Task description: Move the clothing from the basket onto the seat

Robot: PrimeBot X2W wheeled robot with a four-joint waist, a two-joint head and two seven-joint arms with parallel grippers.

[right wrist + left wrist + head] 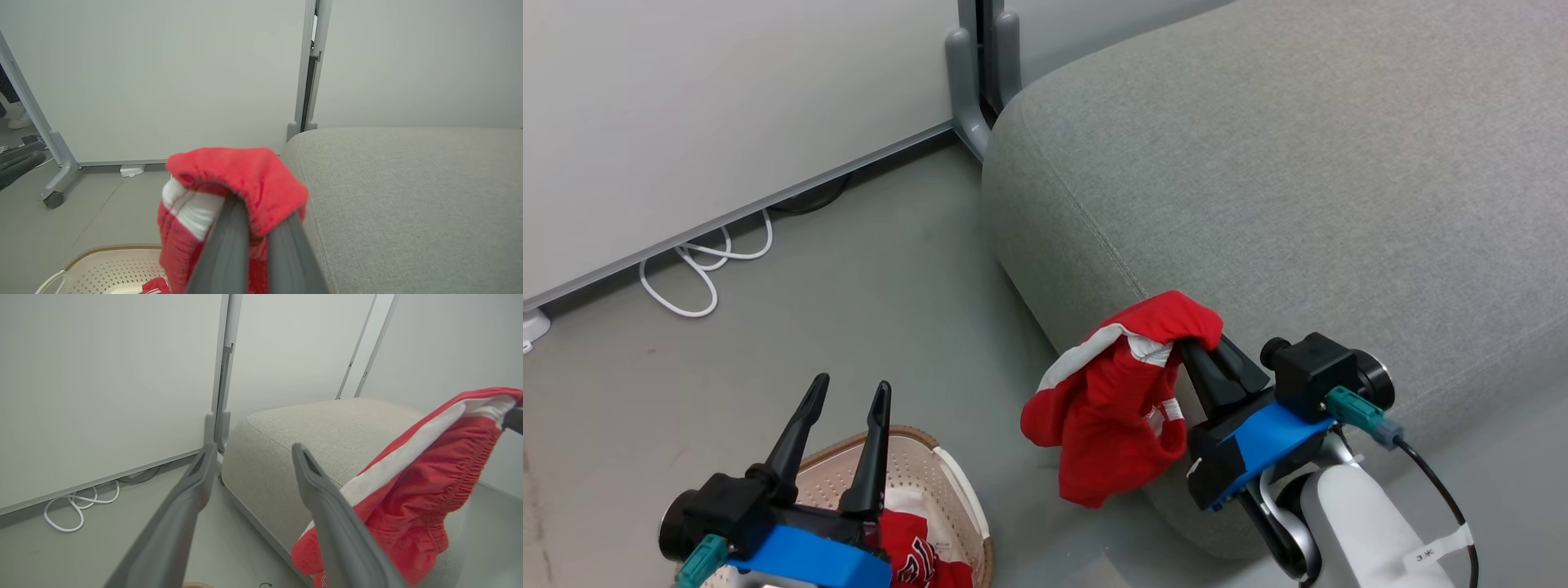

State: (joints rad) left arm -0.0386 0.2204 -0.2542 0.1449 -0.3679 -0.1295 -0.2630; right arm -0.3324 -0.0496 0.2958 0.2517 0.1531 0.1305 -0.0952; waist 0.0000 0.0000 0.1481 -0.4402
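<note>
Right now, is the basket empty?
Not empty. A red garment with dark lettering lies in the basket; the other garment hangs from the right claw.

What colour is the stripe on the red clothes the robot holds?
White. The stripe on the held garment shows best in the left wrist view.

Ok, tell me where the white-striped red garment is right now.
In the head view, lower centre, the garment hangs from the right tool, in front of the seat's near side and to the right of the basket.
</note>
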